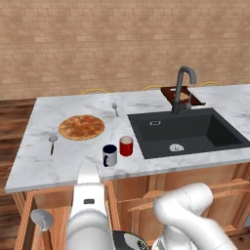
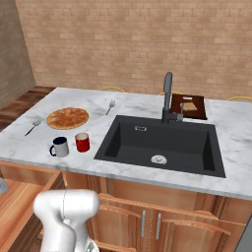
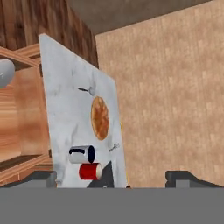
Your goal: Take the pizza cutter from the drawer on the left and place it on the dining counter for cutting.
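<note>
The drawer [image 1: 57, 220] stands pulled out under the left end of the dining counter [image 1: 44, 168], pale wood showing inside. In it lies the pizza cutter [image 1: 42, 218], its grey wheel up and its dark handle toward the picture's lower edge. The wheel also peeks in at the left edge of the right base view as the pizza cutter [image 2: 2, 186] and of the rolled hand view as the pizza cutter [image 3: 4, 72]. My gripper [image 3: 114, 178] is open and empty, above the drawer's right part, and looks along the counter top. The wheel lies off to its side, apart from the fingers.
On the marble sit a pizza [image 1: 81, 127], a small grey utensil [image 1: 52, 141], a fork [image 1: 115, 107], a white mug with a dark blue handle [image 1: 110, 155] and a red cup [image 1: 126, 145]. The black sink [image 1: 188, 132] with its faucet [image 1: 181, 88] and a cutting board [image 1: 181, 95] lie to the right.
</note>
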Controlling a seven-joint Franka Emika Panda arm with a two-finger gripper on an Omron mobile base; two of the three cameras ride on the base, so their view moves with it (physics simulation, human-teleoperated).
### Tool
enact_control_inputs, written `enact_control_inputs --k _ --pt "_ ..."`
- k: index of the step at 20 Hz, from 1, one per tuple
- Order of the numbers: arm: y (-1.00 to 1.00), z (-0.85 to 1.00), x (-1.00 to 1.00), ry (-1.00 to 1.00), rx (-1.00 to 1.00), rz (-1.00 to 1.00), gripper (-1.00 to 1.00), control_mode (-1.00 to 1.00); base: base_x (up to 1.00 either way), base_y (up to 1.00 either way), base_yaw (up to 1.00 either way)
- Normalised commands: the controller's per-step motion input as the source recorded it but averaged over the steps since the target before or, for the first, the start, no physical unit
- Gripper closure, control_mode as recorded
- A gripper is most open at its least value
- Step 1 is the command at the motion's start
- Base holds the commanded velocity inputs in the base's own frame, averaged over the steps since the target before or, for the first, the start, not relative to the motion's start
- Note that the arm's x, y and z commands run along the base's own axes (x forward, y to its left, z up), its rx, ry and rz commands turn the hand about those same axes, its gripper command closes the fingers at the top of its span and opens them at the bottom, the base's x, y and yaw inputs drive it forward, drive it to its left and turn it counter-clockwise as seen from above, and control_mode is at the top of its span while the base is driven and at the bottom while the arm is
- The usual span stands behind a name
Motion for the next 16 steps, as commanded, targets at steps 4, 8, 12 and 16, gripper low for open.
enact_control_inputs --k 4,8,12,16 --pt "0.0 0.0 0.12 0.33 -0.03 0.17 -1.0 -1.0 0.0 0.0 0.0" --pt "0.0 0.0 0.15 0.28 0.0 0.13 -1.0 -1.0 0.0 0.0 0.0" --pt "0.04 0.07 0.32 0.26 0.03 0.0 -1.0 -1.0 0.0 0.0 0.0" --pt "0.19 0.0 0.08 0.3 0.11 -0.08 -1.0 -1.0 0.0 0.0 0.0"
